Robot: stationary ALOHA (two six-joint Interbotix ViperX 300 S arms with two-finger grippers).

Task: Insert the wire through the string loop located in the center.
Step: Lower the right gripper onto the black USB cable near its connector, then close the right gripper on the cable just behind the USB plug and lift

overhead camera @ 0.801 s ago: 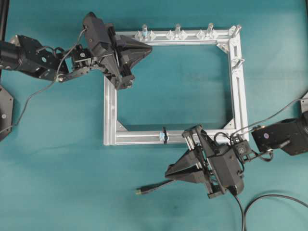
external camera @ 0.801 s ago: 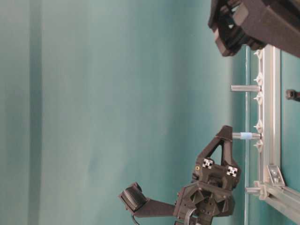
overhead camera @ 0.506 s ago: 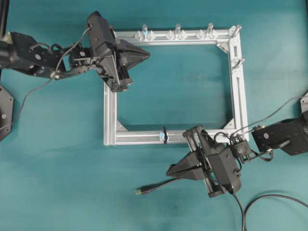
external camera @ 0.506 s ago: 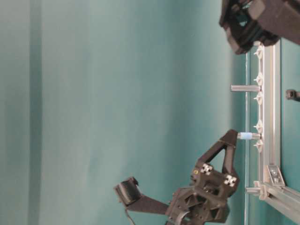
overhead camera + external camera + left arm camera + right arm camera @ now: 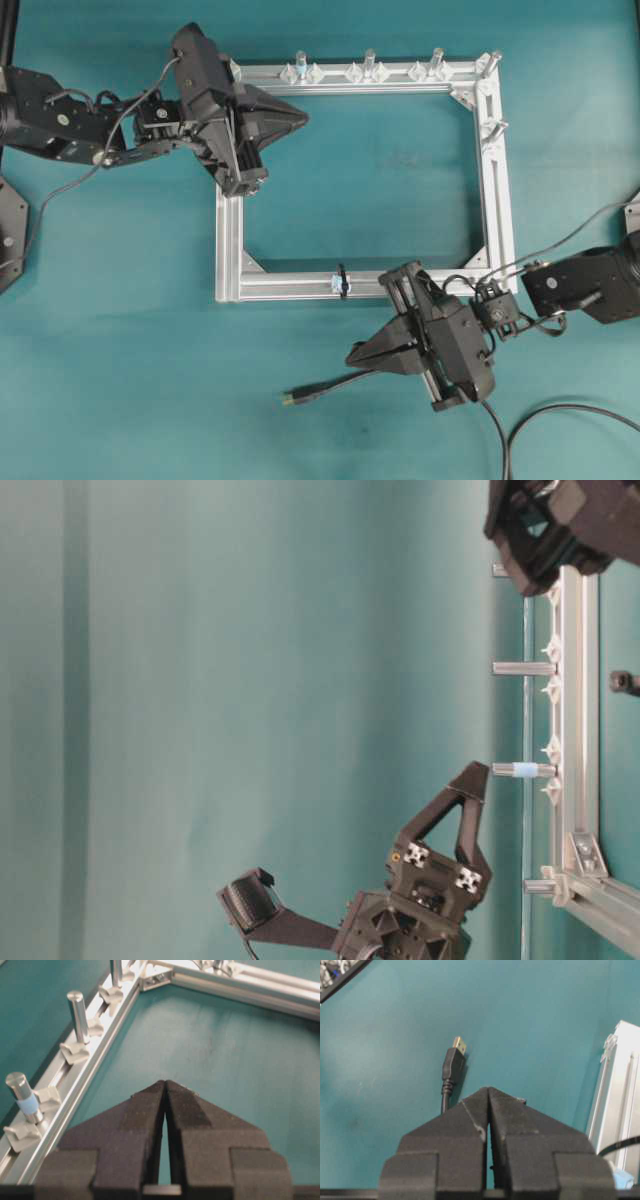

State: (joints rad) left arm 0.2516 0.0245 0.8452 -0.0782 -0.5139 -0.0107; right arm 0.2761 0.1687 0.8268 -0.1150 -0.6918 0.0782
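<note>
Overhead, one rectangular silver aluminium frame [image 5: 229,250] lies on a teal table [image 5: 120,380]. One tiny black string loop [image 5: 342,282] circles its near bar. One glossy black wire [image 5: 325,387] (metallic plug tip) lies below. Both grippers' wedge-shaped fingers, left [image 5: 305,110] and right [image 5: 350,355], are closed, empty.

Overhead view: the frame [image 5: 229,240] is set at centre on the table [image 5: 120,350]. Posts [image 5: 369,62] are ranged along its upper bar. The loop [image 5: 341,281] is tied on the lower bar, left of the right gripper [image 5: 352,354]. The wire [image 5: 325,386] is laid below that bar, its plug at lower centre. The left gripper [image 5: 302,108] is placed over the upper-left corner.
</note>
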